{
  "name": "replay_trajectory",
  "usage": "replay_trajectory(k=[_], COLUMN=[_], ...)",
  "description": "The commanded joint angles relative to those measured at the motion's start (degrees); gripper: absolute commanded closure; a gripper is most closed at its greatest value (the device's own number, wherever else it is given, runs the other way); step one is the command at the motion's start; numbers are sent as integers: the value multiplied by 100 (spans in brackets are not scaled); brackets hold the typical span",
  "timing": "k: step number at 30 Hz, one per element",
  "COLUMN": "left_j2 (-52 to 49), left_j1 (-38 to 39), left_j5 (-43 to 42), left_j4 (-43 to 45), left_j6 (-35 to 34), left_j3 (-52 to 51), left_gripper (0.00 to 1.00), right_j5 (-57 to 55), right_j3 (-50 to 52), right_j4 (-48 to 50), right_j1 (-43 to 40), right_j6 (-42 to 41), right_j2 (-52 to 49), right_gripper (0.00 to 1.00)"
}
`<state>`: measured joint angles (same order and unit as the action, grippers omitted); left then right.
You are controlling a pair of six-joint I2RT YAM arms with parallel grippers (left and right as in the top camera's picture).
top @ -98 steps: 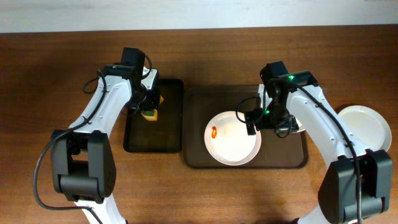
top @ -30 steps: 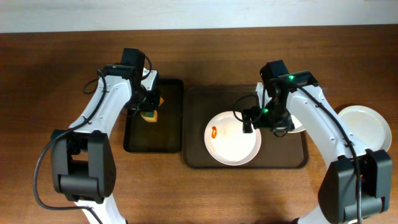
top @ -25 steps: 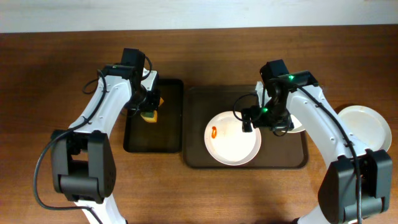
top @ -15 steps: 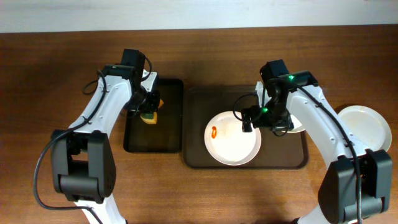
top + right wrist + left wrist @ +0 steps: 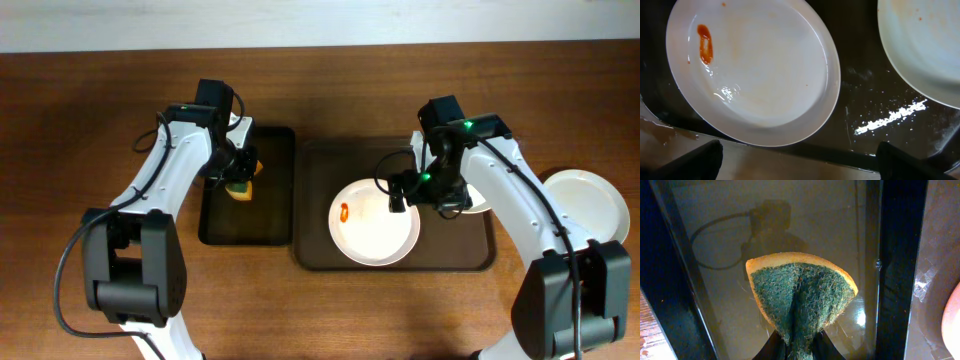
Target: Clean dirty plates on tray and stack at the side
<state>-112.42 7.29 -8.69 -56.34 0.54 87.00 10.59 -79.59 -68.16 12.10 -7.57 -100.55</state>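
Left pincer is clamped tight on the bottom of a sponge. It's pinched so hard that the green scrubby side folds into a fan, with the yellow foam showing along the top edge. Under it is the shallow black tray, with a film of water in it that mirrors the arm, and the sponge looks to be just above that water rather than in it. Over on the other side, the right pincer is spread wide with nothing in it. Its two fingers sit at the bottom corners of the wrist view, over the near rim of the brown tray. Just past them the dirty plate lies flat in that tray, wet, with a red sauce smear near its left edge. Beside it is a second plate with a few faint specks, and there's a white streak on the wet tray floor between the two. Further out to the right, a clean-looking plate sits alone on the wooden counter, off the tray.
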Motion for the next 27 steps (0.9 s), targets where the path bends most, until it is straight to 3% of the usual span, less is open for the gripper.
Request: replay_trajectory(k=[1, 8, 10, 11, 12, 13, 18, 20, 26, 27], left_j2=[76, 76, 76, 76, 76, 76, 76, 76, 76, 76], left_j1=[-4, 13, 13, 24, 22, 22, 22, 22, 22, 22], left_j5=[9, -4, -7, -4, -7, -4, -4, -4, -4, -4], left_j4=[9, 11, 9, 13, 13, 11, 13, 11, 13, 28], left_j6=[-37, -37, -37, -37, -37, -37, -37, -37, -37, -37], left_j3=[116, 116, 116, 116, 116, 116, 116, 116, 116, 116], left_gripper=[91, 91, 91, 91, 91, 91, 90, 90, 90, 90], right_j5=[289, 527, 13, -503, -802, -922, -920, -916, -638, -448], right_j3=[-4, -4, -2, -2, 22, 96, 883, 1259, 2166, 2326], right_j4=[435, 518, 273, 92, -63, -157, 168, 638, 1910, 2221], right_j1=[-11, -11, -28, -26, -13, 2, 42, 59, 81, 81], right_j6=[-44, -46, -608, -1130, -1541, -1801, -2282, -2439, -2599, -2599], right_j2=[-7, -7, -7, -7, -7, -7, -7, -9, -11, -11], right_gripper=[2, 2, 3, 38, 51, 58, 61, 68, 69, 75])
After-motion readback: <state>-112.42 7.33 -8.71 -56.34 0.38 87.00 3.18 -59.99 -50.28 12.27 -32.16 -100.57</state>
